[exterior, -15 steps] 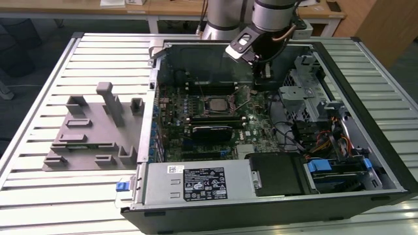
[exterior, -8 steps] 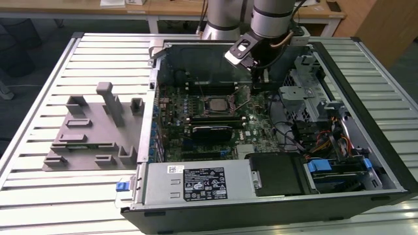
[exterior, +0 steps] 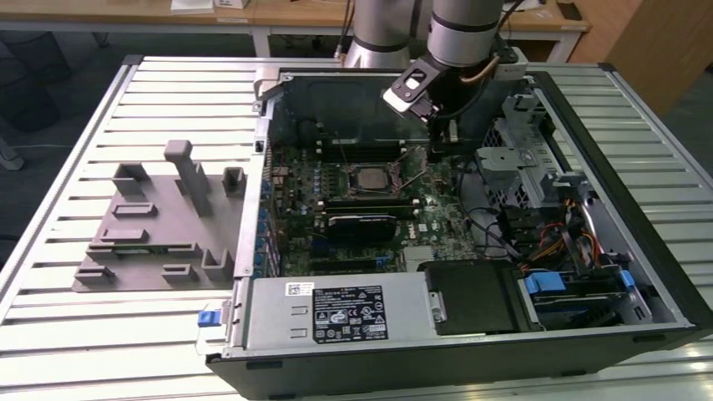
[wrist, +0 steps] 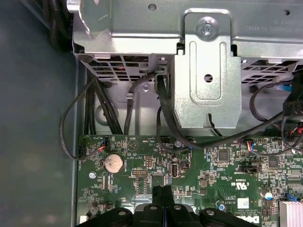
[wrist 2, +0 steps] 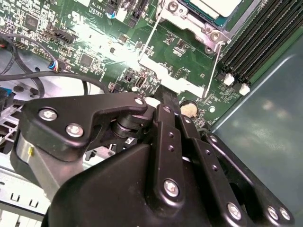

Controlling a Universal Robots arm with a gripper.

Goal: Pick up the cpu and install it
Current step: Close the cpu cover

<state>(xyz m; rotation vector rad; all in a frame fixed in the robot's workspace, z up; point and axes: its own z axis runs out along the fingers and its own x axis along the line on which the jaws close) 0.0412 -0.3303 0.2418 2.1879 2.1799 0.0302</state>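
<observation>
The cpu, a small square chip with a silvery top plate, lies flat in its socket on the green motherboard inside the open computer case. In the second wrist view the cpu shows by the picture's edge, with a bright metal socket plate and thin wire levers between it and my fingers. My gripper hangs over the board, toward the exterior view's right of the cpu and apart from it. Its black fingers are shut together with nothing between them in both wrist views.
A metal drive cage with black cables stands close beside the gripper. A coin cell sits on the board. Black memory slots run past the socket. A grey plastic fixture rests on the slatted table, outside the case.
</observation>
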